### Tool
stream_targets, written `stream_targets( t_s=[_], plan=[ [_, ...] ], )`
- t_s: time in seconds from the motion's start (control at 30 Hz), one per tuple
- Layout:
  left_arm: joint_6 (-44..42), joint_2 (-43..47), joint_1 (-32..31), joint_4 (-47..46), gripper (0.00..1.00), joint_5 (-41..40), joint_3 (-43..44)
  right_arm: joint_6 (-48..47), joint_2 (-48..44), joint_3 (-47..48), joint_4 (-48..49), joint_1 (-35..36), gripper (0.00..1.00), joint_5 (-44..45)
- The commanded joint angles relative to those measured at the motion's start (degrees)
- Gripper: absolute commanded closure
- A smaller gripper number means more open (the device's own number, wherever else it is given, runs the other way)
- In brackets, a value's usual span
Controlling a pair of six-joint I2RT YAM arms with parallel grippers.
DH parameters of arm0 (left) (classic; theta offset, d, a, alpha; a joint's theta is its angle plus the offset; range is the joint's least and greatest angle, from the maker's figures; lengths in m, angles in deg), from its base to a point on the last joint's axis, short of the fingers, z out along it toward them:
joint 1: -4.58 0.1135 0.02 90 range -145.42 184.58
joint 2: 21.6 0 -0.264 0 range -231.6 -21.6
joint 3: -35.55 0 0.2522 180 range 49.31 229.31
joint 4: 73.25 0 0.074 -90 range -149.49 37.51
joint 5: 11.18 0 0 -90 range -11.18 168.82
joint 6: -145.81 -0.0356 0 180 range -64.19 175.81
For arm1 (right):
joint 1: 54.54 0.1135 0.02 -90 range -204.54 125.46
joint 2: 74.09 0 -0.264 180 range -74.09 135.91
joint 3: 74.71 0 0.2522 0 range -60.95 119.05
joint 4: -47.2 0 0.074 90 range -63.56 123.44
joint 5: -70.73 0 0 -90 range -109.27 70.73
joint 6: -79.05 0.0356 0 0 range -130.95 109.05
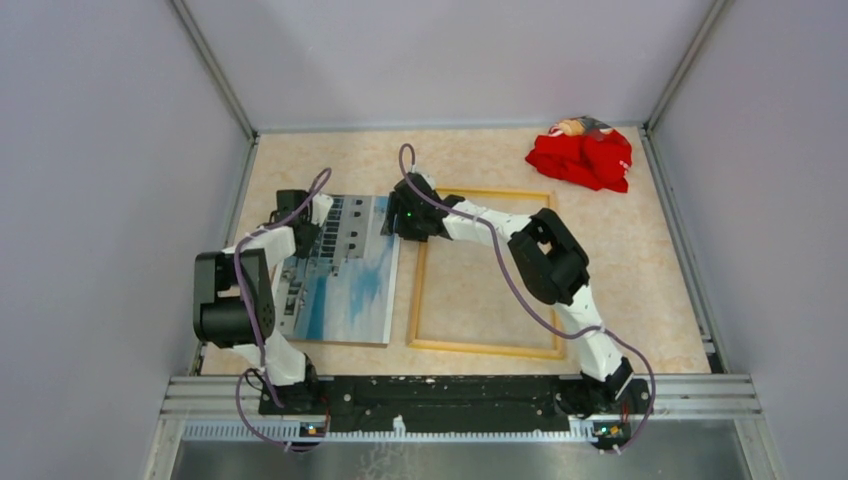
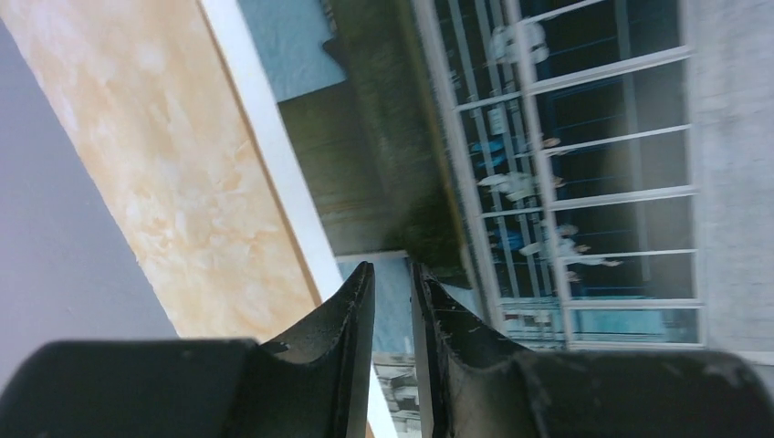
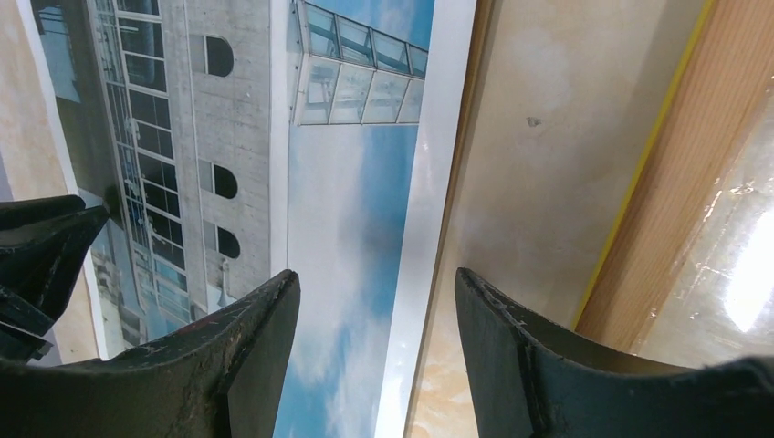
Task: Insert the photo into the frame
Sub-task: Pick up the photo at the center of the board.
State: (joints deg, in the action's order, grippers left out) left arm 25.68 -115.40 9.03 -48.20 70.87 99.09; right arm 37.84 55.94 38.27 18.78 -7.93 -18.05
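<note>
Left gripper [image 2: 391,274] low over the upper left corner of the photo [image 1: 345,270], fingers a narrow slit apart above the print's white border; cannot tell whether pinching it or merely poised. Right gripper [image 3: 375,278] at the photo's upper right corner, jaws spread wide and released, straddling the white border.

Photo face up, left of centre in the overhead view: rectangular print of a white multi-storey building with rows of dark windows and a glazed section, blue sky with soft cloud, thin white margin. Thin brown edge [image 1: 340,343] showing along its lower side. Frame [image 1: 485,348] just beside it to the right, flat and apart from the print: thin open rectangle, pale wood side up, sliver of yellow along one rail in the right wrist view.

One photo, one frame, one left arm [image 1: 235,300], one right arm [image 1: 548,262], one crumpled red cloth [image 1: 585,158] at upper right.

Table [image 1: 650,270] beige, marbled, slightly glossy. Plain grey walls [image 1: 100,150] on three sides, metal rail [image 1: 460,390] along the bottom.
</note>
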Motion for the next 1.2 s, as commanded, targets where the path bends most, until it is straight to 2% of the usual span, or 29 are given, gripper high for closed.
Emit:
stream_targets(
  t_s=[0.0, 0.27, 0.57, 0.8, 1.17],
  plan=[
    [2.14, -0.80, -3.01, 2.00, 0.72, 3.08, -2.94, -2.26, 1.37, 2.75, -3.20, 0.20, 0.37, 2.62],
    [2.62, -1.88, -3.13, 2.36, 0.73, 3.80, -3.09, -2.57, -1.19, 1.84, -2.01, 2.19, 0.37, 3.11],
    [2.97, -1.77, -3.17, 2.66, 0.73, 4.35, -3.24, -0.62, -1.64, -0.51, 2.33, 2.33, 0.37, -0.91],
    [2.50, -1.90, -3.18, 2.67, 0.73, 4.09, -3.24, 0.20, -5.55, -4.54, 6.91, 2.35, 0.38, -2.59],
    [2.58, -1.86, -3.13, 2.83, 0.74, 4.08, -3.27, -0.19, -8.15, -3.59, 6.02, 3.12, 0.38, -3.26]
  ],
)
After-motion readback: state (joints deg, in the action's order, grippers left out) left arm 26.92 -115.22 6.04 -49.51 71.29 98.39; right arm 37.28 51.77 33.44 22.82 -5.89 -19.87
